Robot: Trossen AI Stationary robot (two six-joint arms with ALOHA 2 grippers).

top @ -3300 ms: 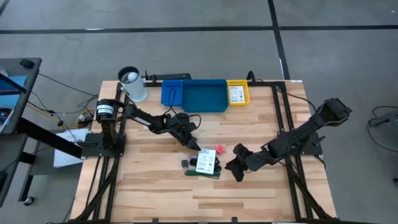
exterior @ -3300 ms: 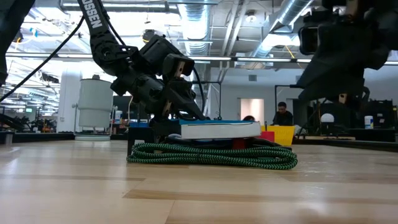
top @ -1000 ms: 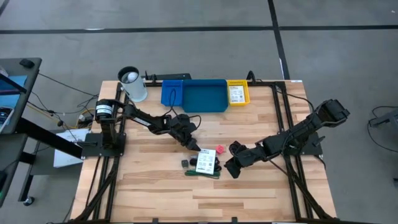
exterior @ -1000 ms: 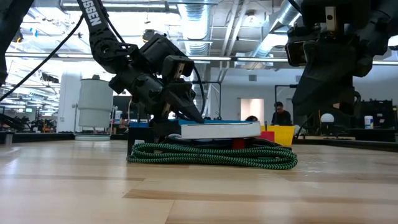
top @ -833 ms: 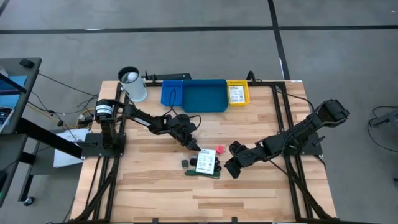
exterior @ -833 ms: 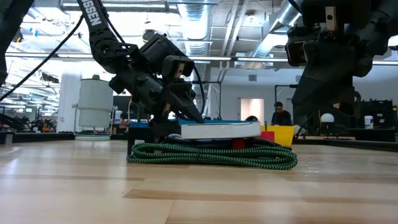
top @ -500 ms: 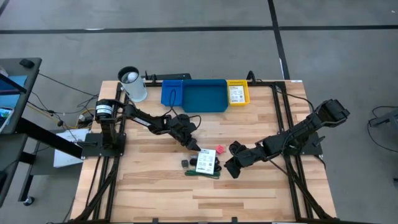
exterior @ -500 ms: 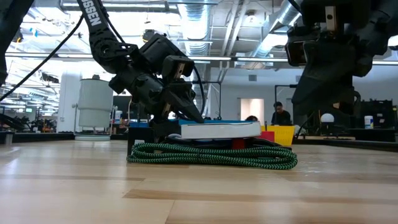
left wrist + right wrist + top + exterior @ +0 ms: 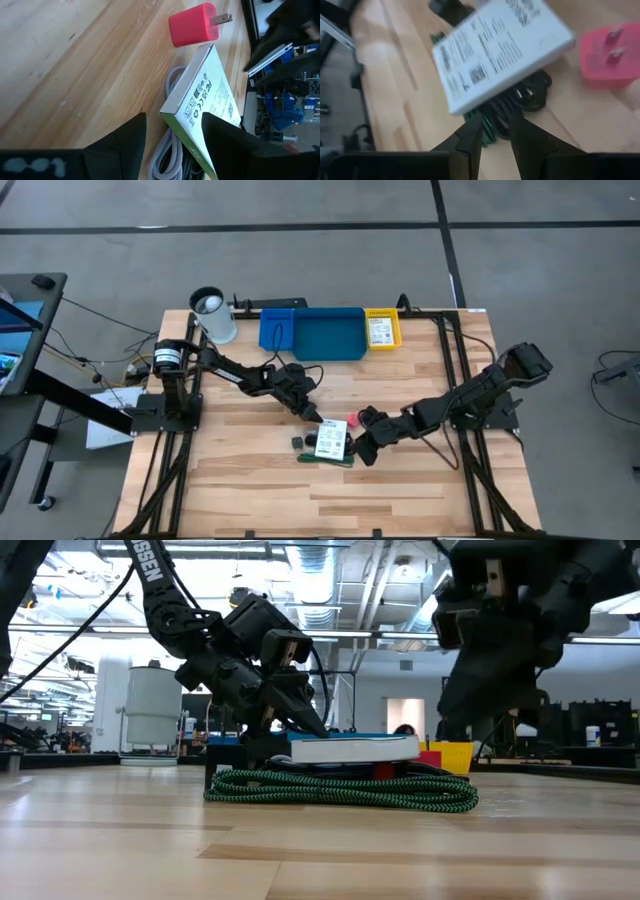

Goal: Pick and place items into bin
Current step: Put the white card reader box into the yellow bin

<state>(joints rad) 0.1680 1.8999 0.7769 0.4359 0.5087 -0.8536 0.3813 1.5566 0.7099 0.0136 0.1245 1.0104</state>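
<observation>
Since the previous frames the right arm has slid in toward the table's middle, so the right gripper (image 9: 362, 452) now sits just beside the pile of items rather than standing off from it. The left arm has not shifted; the left gripper (image 9: 311, 415) still hangs at the pile's far-left corner.

The light wooden table (image 9: 250, 500) carries a row of containers along its far edge: a wide blue plastic bin (image 9: 328, 335), a smaller blue bin (image 9: 276, 328) to its left and a small yellow bin (image 9: 382, 329) to its right, with a white cylindrical cup (image 9: 213, 315) at the far-left corner. Between that row and the pile the wood is bare, and the near half of the table is bare too.

The pile lies near the centre. A flat white box with green and black print (image 9: 332, 441) rests on top, its long axis running roughly from the near side to the far side, tilted slightly. Under it lies a green braided cable coil (image 9: 340, 790), stretched crosswise along the near edge, with a black cable bundle (image 9: 527, 97) beside it. A pink-red plug cube (image 9: 194, 31) sits just off the box's far-right corner, its two metal prongs pointing away from the left arm. A small black block (image 9: 298, 443) lies at the box's left.

The left fingers (image 9: 122, 137) are spread apart around the box's far-left corner, gripping nothing. The right fingers (image 9: 470, 137) stand narrowly apart above the green coil, empty.
</observation>
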